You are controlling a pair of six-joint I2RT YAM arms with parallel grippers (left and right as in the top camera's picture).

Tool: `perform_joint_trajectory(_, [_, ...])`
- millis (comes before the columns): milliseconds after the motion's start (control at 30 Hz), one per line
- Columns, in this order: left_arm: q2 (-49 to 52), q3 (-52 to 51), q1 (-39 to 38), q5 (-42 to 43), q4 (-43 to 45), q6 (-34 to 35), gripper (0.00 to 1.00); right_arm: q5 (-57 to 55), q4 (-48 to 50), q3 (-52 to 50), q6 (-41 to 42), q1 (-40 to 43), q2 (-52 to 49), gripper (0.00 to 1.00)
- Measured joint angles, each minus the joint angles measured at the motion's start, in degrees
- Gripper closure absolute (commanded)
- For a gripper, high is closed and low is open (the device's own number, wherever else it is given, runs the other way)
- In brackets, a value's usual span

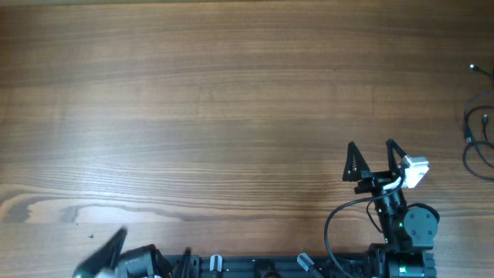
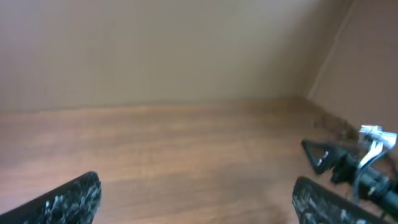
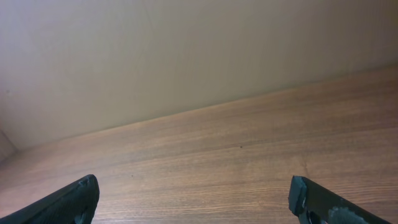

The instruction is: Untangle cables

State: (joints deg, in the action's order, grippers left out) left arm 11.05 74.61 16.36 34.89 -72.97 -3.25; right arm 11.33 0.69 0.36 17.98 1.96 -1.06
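The cables (image 1: 478,133) are thin black wires in loose loops at the far right edge of the wooden table (image 1: 231,100), partly cut off by the frame; a tiny plug end (image 1: 472,68) lies above them. My right gripper (image 1: 372,151) is open and empty, left of the cables and well apart from them. In the right wrist view its fingers (image 3: 196,202) frame bare wood. My left gripper (image 1: 104,259) sits at the bottom left edge, blurred; in the left wrist view its jaws (image 2: 199,202) are wide apart and empty. The right gripper (image 2: 348,163) also shows there.
A thicker black arm cable (image 1: 336,224) loops by the right arm's base (image 1: 409,232). A plain wall (image 3: 186,56) rises behind the table's far edge. A small dark speck (image 1: 90,237) marks the wood near the left gripper.
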Motion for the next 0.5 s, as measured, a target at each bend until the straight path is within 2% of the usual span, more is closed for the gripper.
perform_joint_trajectory(100, [0.7,-18.3,1.2,11.1,12.7,-9.7,0.0,0.0,-0.1,0.0,0.0,0.0,0.1,0.0])
perform_joint_trajectory(133, [0.8,-24.3,1.2,16.2,21.2,-12.2,0.0,0.0,-0.2,0.0,0.0,0.0,0.2,0.0])
perform_joint_trajectory(167, [0.7,-30.7,1.2,21.5,29.4,-14.0,0.0,0.0,-0.1,0.0,0.0,0.0,0.2,0.01])
perform_joint_trajectory(200, [0.5,-32.9,1.2,23.3,32.4,-14.4,0.01,0.0,-0.1,0.0,0.0,0.0,0.2,0.0])
perform_joint_trajectory(233, [-1.5,-38.6,0.5,25.0,42.2,-15.1,0.0,0.0,-0.1,0.0,0.0,0.0,0.2,0.0])
perform_joint_trajectory(267, [-3.5,-42.5,-0.3,26.1,45.7,-15.3,0.0,0.0,-0.2,0.0,0.0,0.0,0.2,0.0])
perform_joint_trajectory(333, [-8.0,-47.8,-2.9,23.4,53.4,-11.1,0.0,0.0,-0.1,0.0,0.0,0.0,0.2,0.0])
perform_joint_trajectory(367, [-10.1,-49.9,-4.9,18.8,56.3,-6.0,0.0,0.0,-0.1,0.0,0.0,0.0,0.2,0.01])
perform_joint_trajectory(400, [-10.2,-50.6,-6.3,12.2,57.1,0.5,0.0,0.0,-0.1,0.0,0.0,0.0,0.2,0.0])
perform_joint_trajectory(433, [-10.3,-51.5,-7.8,2.4,57.4,10.1,0.0,0.0,-0.1,0.0,0.0,0.0,0.2,0.0])
perform_joint_trajectory(500, [-10.3,-53.8,-10.2,-14.4,57.8,22.9,0.0,0.0,-0.1,0.0,0.0,0.0,0.2,0.0])
